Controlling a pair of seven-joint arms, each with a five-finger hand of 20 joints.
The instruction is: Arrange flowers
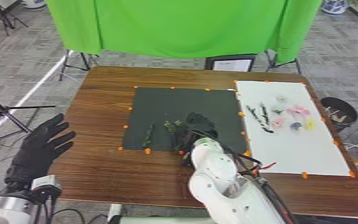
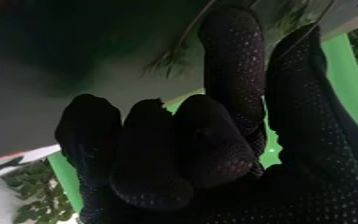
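Black-gloved right hand (image 2: 215, 145), whether released, clenched or grasping I cannot tell, is over the black mat (image 1: 220, 100), with a leafy green sprig (image 1: 170, 126) just to its left and pink flowers (image 1: 297, 111) farther right, so pinching low should spare leaves.

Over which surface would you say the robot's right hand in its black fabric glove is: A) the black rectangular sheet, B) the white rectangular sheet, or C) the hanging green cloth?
A: in the head view, the right hand is over the black sheet, left of the white sheet.
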